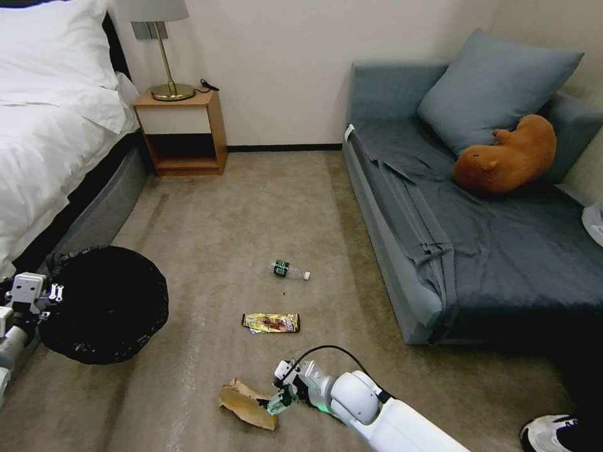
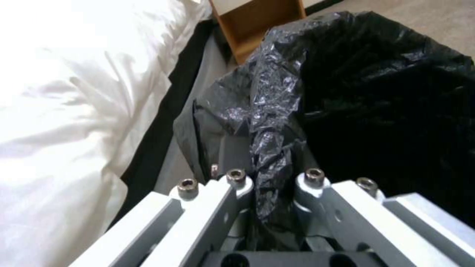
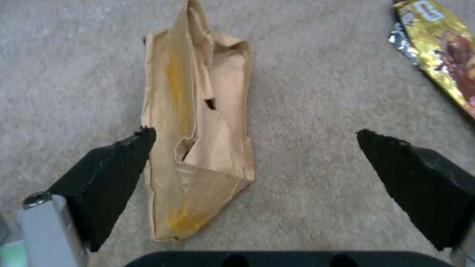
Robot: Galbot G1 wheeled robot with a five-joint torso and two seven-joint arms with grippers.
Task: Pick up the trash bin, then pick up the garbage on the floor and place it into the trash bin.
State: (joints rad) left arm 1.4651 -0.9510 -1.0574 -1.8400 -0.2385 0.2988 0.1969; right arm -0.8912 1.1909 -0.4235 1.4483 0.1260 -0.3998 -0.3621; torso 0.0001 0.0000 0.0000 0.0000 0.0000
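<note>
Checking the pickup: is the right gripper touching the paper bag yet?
Cannot tell. In the right wrist view the open right gripper straddles the paper bag; one pad's edge overlaps it.

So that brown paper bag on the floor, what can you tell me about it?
The brown paper bag is a flattened, crumpled tan bag with creases, a small tear and yellowish stains. It lies flat on the beige carpet, nearest the robot of the litter, with the gold-brown wrapper a little beyond it. The right gripper sits low over it, open, one black finger at the bag's edge, the other out over bare carpet.
</note>
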